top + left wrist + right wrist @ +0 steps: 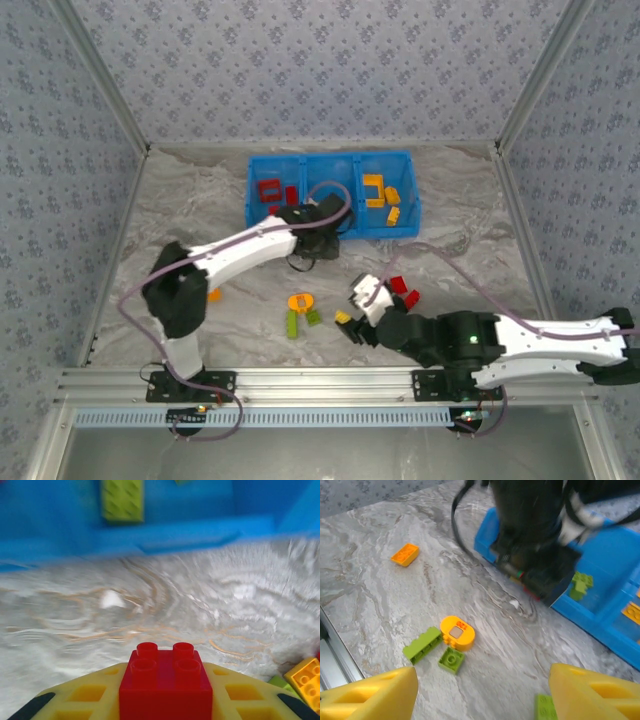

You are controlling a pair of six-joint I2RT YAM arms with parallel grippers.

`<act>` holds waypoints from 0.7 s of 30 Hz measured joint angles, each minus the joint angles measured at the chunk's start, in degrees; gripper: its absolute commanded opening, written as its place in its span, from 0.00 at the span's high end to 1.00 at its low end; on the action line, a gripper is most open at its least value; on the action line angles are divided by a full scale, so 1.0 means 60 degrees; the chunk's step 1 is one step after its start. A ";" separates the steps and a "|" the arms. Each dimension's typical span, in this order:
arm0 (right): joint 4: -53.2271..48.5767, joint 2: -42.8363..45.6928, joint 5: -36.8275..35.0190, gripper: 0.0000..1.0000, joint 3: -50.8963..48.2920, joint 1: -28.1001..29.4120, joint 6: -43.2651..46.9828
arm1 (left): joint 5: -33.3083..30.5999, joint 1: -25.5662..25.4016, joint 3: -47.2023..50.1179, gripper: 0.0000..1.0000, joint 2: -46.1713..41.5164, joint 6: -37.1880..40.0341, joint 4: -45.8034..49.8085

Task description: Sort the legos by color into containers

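Left pincer [318, 242] hangs over the table [200, 200] at the near wall of the blue bin [330, 158], clenched on 1 red brick [165, 687]. Other red legos [270, 188] lie in the left compartment, so it should move left and past the wall, then release low. Right pincer [482, 680] gapes, released, near the loose legos [456, 632].
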State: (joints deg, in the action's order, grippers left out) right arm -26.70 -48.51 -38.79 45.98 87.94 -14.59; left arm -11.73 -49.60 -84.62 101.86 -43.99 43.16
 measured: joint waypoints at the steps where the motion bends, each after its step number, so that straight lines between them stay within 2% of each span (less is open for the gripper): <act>1: 0.0404 -0.0291 0.0076 0.28 -0.0055 -0.0036 0.0284 | -0.0040 0.0240 0.0047 0.63 -0.0346 0.0062 0.0102; 4: 0.1800 -0.1333 0.0525 0.27 -0.0149 -0.0437 0.1126 | -0.0142 0.1202 0.0149 0.63 -0.1169 0.0397 0.0430; 8: 0.3457 -0.2368 0.0860 0.27 -0.0138 -0.1326 0.1701 | -0.0186 0.2353 0.0142 0.64 -0.1173 0.0973 0.0630; 16: 0.5399 -0.4149 0.0568 0.26 0.0412 -0.2306 0.1902 | -0.0255 0.3599 -0.1421 0.64 0.0987 0.1843 0.0863; 21: 0.5861 -0.4353 0.0532 0.26 0.0703 -0.2575 0.1829 | -0.0182 0.4018 -0.2903 0.63 0.2401 0.1971 0.0929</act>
State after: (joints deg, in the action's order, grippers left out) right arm 8.47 -74.63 -35.59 50.19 72.49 -3.62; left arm -12.82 -25.50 -102.04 116.27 -32.16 48.73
